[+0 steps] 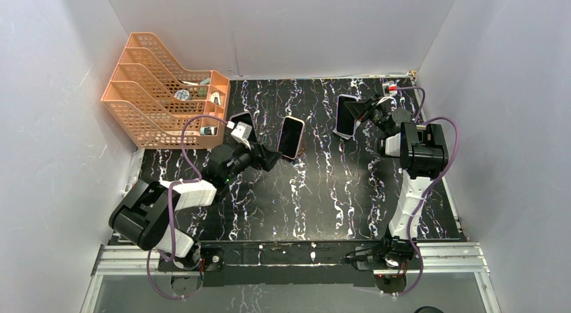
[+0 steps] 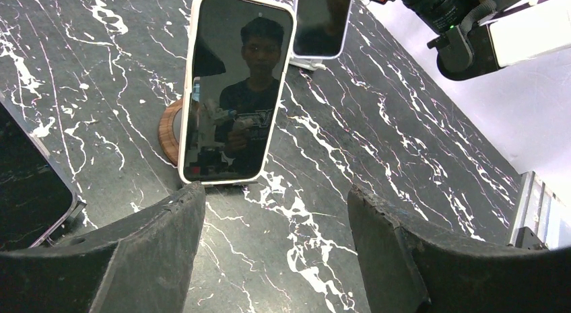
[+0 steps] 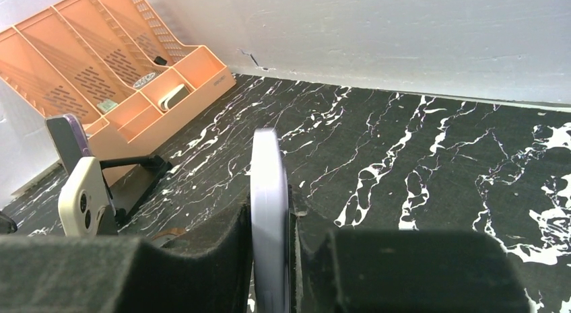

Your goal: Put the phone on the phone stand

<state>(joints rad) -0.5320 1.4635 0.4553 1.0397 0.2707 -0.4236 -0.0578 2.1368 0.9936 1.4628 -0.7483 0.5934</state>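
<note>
Phones stand at three spots on the black marbled table [image 1: 323, 192] in the overhead view. The lilac phone [image 1: 345, 116] is upright in the upper right part of the frame, with the right gripper [image 1: 361, 111] closed on it from the right. Left of it we see a white-cased phone [image 1: 291, 136] near the centre and a dark phone [image 1: 242, 120] beside the orange rack [image 1: 155, 84] at upper left. The left gripper [image 1: 269, 157] sits just below the white-cased phone, apart from it.

From the left wrist, we look between jaws standing wide with nothing in them. The white-cased phone leans upright on a round wooden stand [image 2: 170, 128] at centre left. The lilac phone shows at the top edge, and the right arm [image 2: 485, 30] fills the upper right corner.

From the right wrist, we see the lilac phone edge-on and upright at bottom centre, the narrow jaws close against both its faces. Whether it rests on a stand we cannot tell.
</note>
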